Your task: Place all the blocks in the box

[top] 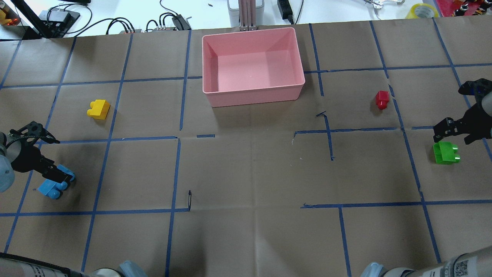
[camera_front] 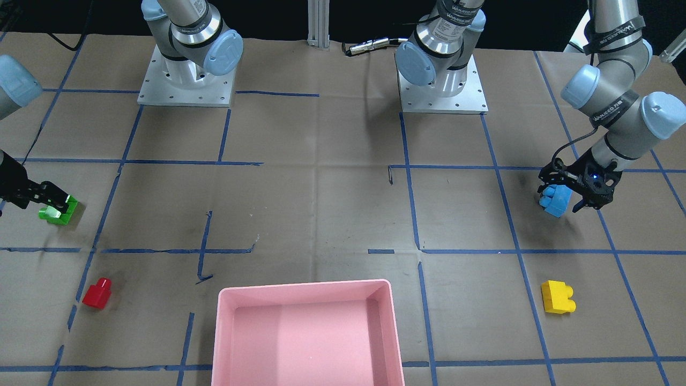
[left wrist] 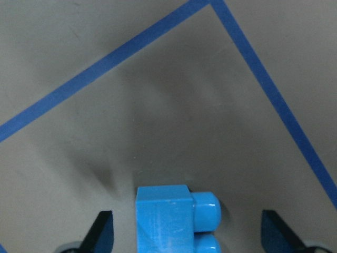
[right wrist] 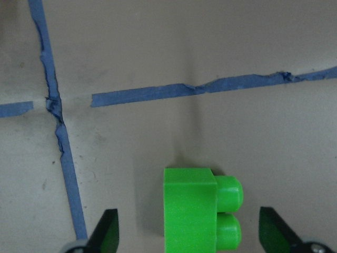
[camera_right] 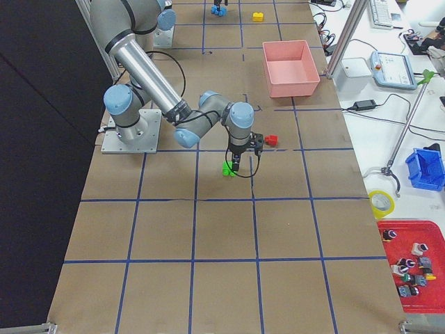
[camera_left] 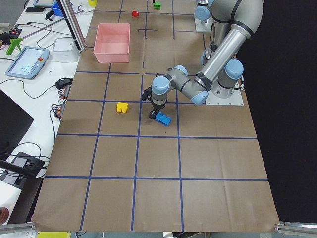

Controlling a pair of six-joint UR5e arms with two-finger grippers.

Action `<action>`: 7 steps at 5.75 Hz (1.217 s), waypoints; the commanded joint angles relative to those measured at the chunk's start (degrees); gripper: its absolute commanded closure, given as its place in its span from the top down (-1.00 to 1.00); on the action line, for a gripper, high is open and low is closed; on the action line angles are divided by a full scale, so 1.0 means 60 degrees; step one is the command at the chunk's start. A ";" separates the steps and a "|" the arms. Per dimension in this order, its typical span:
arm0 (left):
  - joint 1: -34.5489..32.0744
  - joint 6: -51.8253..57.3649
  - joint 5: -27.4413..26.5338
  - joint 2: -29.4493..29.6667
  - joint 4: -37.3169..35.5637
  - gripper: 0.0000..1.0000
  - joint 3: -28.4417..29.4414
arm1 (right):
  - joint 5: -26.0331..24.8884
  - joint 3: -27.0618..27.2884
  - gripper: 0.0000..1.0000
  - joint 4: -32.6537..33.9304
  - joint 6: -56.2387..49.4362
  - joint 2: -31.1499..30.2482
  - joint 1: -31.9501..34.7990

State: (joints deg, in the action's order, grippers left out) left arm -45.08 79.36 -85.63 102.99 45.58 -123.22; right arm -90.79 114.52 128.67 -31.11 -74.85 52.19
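Wrist-mounted views: left gripper (left wrist: 189,232), right gripper (right wrist: 190,231) spread astride blue block (left wrist: 160,219), green block (right wrist: 189,208); studs view-right.

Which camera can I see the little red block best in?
The exterior front-facing view: the red block is biggest there, with nothing covering it. The overhead view shows it smaller, the side views only as a small red spot, and neither wrist camera shows it.

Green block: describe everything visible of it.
The green block is bright, glossy plastic: a chunky body with two round studs pointing sideways, so it lies on its side. It rests on the brown paper table, near blue tape lines, far from the box. The open right gripper straddles it, with gaps between its fingers and the block.
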 commanded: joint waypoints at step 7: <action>0.0321 0.0162 -0.0011 0.0223 -0.0464 0.15 -0.0294 | -0.0234 0.0088 0.55 0.0322 -0.0001 0.0726 -0.0188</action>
State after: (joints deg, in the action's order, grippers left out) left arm -43.16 80.35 -85.69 104.24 42.87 -125.10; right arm -92.12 114.83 130.67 -31.11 -70.43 51.07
